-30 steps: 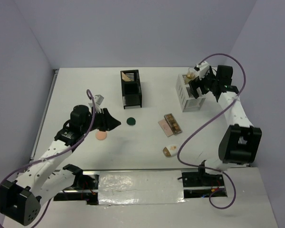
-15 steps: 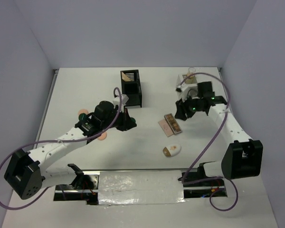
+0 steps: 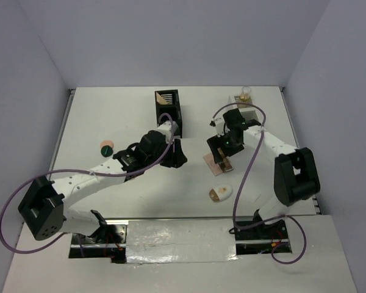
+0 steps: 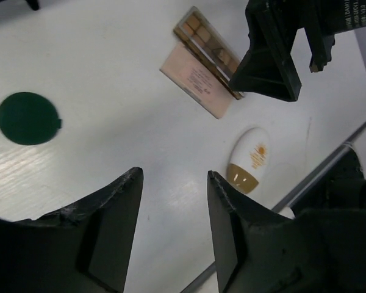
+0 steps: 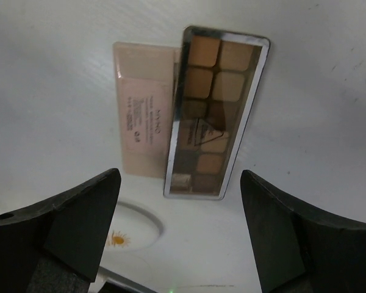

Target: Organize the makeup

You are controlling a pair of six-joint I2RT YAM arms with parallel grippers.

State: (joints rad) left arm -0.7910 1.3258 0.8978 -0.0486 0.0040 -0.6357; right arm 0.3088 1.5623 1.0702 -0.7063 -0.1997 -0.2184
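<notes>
Two flat palettes lie side by side mid-table: a mirrored eyeshadow palette (image 5: pixel 216 110) and a pale pink one (image 5: pixel 143 116). My right gripper (image 5: pixel 180 177) hovers open just over them (image 3: pixel 218 161), holding nothing. A white-gold oval compact (image 3: pixel 220 193) lies nearer the front. My left gripper (image 4: pixel 174 174) is open and empty over bare table, between the dark green round compact (image 4: pixel 27 118) and the oval compact (image 4: pixel 250 162). In the top view the left arm (image 3: pixel 140 160) hides the green compact. A round peach and green piece (image 3: pixel 107 148) sits at the left.
The black slotted organizer (image 3: pixel 168 116) stands at the back centre with a beige palette (image 3: pixel 165 97) in it. The white grid-sided box (image 3: pixel 247 116) is at the back right, partly behind the right arm, with a gold-capped bottle (image 3: pixel 245 94) by it. The right gripper's fingers (image 4: pixel 271 55) are close to my left gripper.
The left arm swung right from the left side to the table's centre. The right arm came down from the white box to just above the palettes.
</notes>
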